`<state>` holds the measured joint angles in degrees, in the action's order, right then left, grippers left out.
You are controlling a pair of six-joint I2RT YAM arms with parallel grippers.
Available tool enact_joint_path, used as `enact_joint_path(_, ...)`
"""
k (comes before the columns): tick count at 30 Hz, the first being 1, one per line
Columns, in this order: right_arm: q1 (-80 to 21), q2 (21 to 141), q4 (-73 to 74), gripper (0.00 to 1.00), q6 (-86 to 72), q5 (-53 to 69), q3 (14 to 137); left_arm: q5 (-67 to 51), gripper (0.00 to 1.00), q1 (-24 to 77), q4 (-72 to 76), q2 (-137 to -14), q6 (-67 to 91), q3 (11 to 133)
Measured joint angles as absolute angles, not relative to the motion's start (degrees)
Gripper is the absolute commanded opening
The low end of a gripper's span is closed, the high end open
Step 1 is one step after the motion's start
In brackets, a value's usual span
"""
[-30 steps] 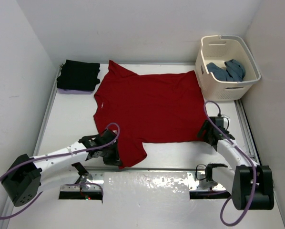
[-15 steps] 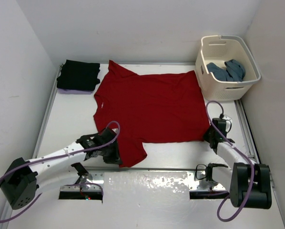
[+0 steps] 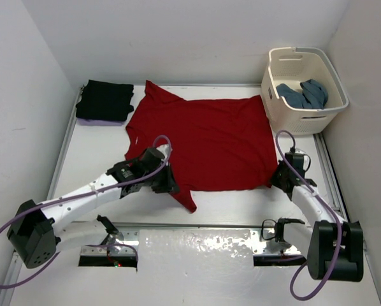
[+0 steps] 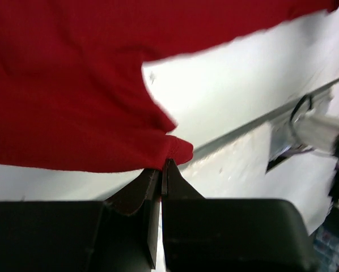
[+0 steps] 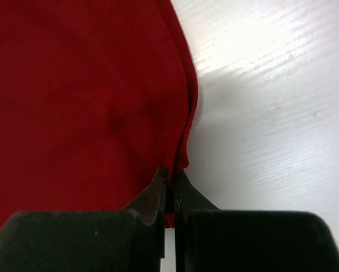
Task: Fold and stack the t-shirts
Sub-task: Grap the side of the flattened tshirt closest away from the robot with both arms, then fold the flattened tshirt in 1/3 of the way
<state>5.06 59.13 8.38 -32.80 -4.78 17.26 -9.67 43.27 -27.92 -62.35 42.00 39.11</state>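
Four t-shirts are shown from above, on and beside a white table (image 3: 95,159). Spread flat in the middle is the red t-shirt (image 3: 203,140), its neckline turned toward the left arm's side and its hem toward the right arm's. Just beyond its far neckline corner, a folded black t-shirt (image 3: 104,100) is stacked on a lavender t-shirt (image 3: 101,121), of which only a thin edge is seen. Beyond its far hem corner, a teal t-shirt (image 3: 303,94) is left crumpled inside a cream laundry basket (image 3: 305,121).

The red t-shirt's near sleeve is pinched by the left gripper (image 3: 167,182), jaws pressed shut on a small fold of cloth; the sleeve appears to be held clear of the table, its tip hanging. The near corner of the hem is pinched by the right gripper (image 3: 281,175), jaws likewise clamped tight on the cloth edge.

The step in hand is judged to be the first lengthwise fold of the red t-shirt, with two shirts already stacked and the teal one not yet taken. For the next move, both held points would need to be raised together and carried toward the shirt's far edge, the cloth kept taut between them so that the fold is laid straight
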Motion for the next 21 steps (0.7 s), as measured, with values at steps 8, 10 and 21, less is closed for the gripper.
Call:
enact_joint_path(8,5.1,65.2,11.7,0.0,-29.7,-4.9,27.2,-7.6,0.0,31.3,-22.0,-63.1,38.8,43.4)
enact_joint_path(10,5.1,66.7,12.2,0.0,-28.9,-5.5,29.5,-5.5,0.0,29.6,-21.5,-63.1,37.9,44.4)
enact_joint_path(21,5.1,78.3,15.4,0.0,-25.8,-7.1,44.1,-0.5,0.0,21.1,-15.6,-68.4,32.1,51.6)
